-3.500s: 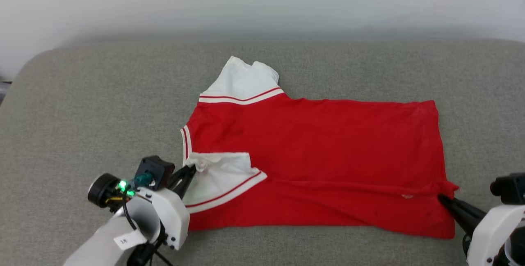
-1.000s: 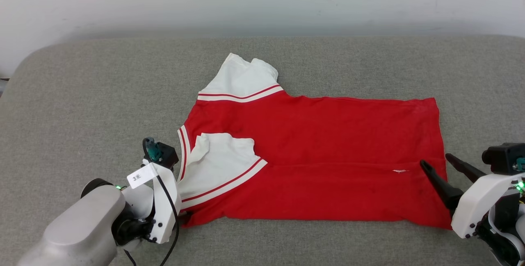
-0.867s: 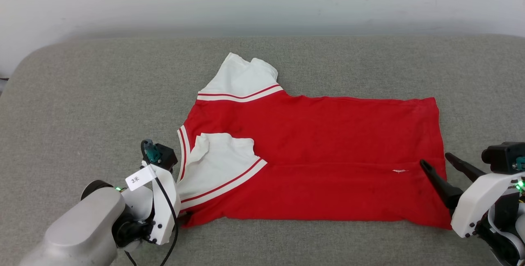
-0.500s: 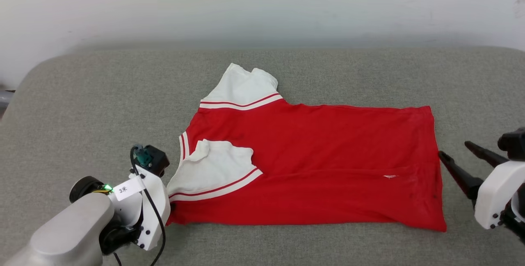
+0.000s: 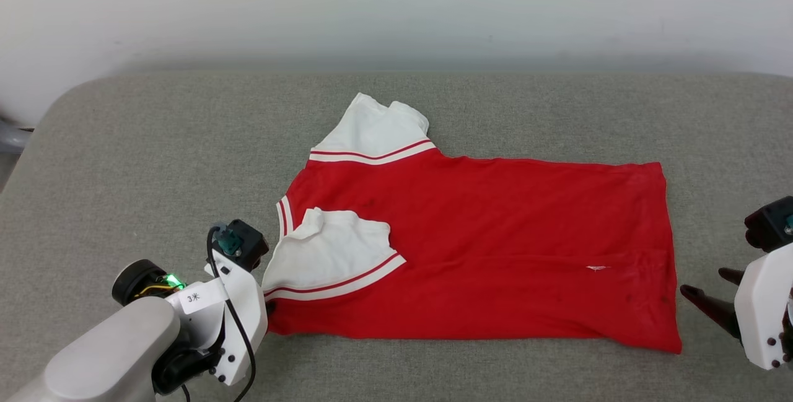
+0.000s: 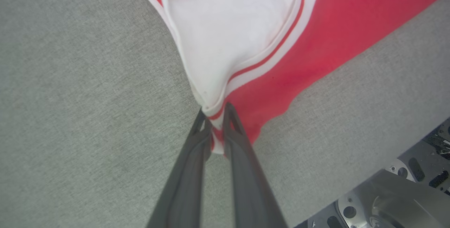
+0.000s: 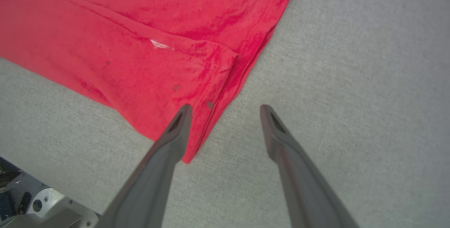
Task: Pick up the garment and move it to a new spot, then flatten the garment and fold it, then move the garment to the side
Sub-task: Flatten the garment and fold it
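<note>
The garment (image 5: 495, 235) lies long left-right, collar apparently leftward; left pincer (image 6: 215, 110) pinches its corner, right pincer (image 7: 225, 108) spread.

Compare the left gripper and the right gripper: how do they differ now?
The left gripper is shut, while the right gripper is open. The left one pinches the red shirt at its striped sleeve trim; the right one holds nothing. The left is at the sleeve end, the right at the hem end. Both have two dark fingers.

Grey fabric surface (image 5: 155, 142), rounded corner, plain white wall (image 5: 396, 5) behind
</note>
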Robot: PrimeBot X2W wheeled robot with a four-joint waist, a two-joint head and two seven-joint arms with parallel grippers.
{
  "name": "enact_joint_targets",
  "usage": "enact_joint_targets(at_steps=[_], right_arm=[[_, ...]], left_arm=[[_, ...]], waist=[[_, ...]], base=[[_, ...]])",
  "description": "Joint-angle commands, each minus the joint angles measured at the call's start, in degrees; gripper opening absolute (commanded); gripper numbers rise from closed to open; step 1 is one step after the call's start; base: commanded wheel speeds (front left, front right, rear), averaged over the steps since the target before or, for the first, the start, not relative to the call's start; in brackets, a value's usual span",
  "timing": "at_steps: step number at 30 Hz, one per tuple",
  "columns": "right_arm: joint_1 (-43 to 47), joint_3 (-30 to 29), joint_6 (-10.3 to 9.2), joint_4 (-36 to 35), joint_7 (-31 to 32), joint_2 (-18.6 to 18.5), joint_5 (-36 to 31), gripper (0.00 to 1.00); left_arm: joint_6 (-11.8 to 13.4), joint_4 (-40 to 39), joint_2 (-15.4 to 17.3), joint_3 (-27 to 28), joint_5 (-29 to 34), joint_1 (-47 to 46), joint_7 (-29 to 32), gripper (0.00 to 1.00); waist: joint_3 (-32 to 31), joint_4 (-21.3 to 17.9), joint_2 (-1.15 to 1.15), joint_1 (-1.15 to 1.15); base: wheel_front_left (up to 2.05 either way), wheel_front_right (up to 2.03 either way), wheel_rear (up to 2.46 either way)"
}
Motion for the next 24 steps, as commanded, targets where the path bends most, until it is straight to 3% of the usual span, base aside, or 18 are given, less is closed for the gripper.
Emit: enact_joint_targets(at_steps=[1,19,21,22,24], right_arm=[[-0.1,0.0,-0.06,0.4,0.5,0.7,0.2,1.0],[1.5,5.9,-0.04,15.4,-1.5,11.0,-0.3,1.0],[0.7,6.7,-0.03,15.6,-2.8,10.6,0.0,0.19],[0.3,6.9,-0.03,15.5,-3.7,10.2,-0.1,0.0],[-0.2,7.2,-0.04,15.5,-5.2,9.4,0.5,0.0]], left_arm=[[0.4,-0.4,0.2,-0.1,0.4,0.5,-0.3,0.0],[0.8,0.3,-1.4,-0.5,1.4,-0.3,-2.5,0.0],[0.6,1.0,-1.5,-0.6,1.2,0.0,-2.8,0.0],[0.5,1.3,-1.5,-0.6,1.0,0.2,-3.0,0.0],[0.4,1.9,-1.5,-0.6,0.7,0.7,-3.2,0.0]], waist=[[0.4,0.0,0.0,0.0],[3.9,1.3,0.0,0.0],[3.6,1.1,0.0,0.0],[3.4,1.0,0.0,0.0],[2.9,0.8,0.0,0.0]], base=[[0.0,0.0,0.0],[0.0,0.0,0.0],[0.0,0.0,0.0],[0.0,0.0,0.0],[0.0,0.0,0.0]])
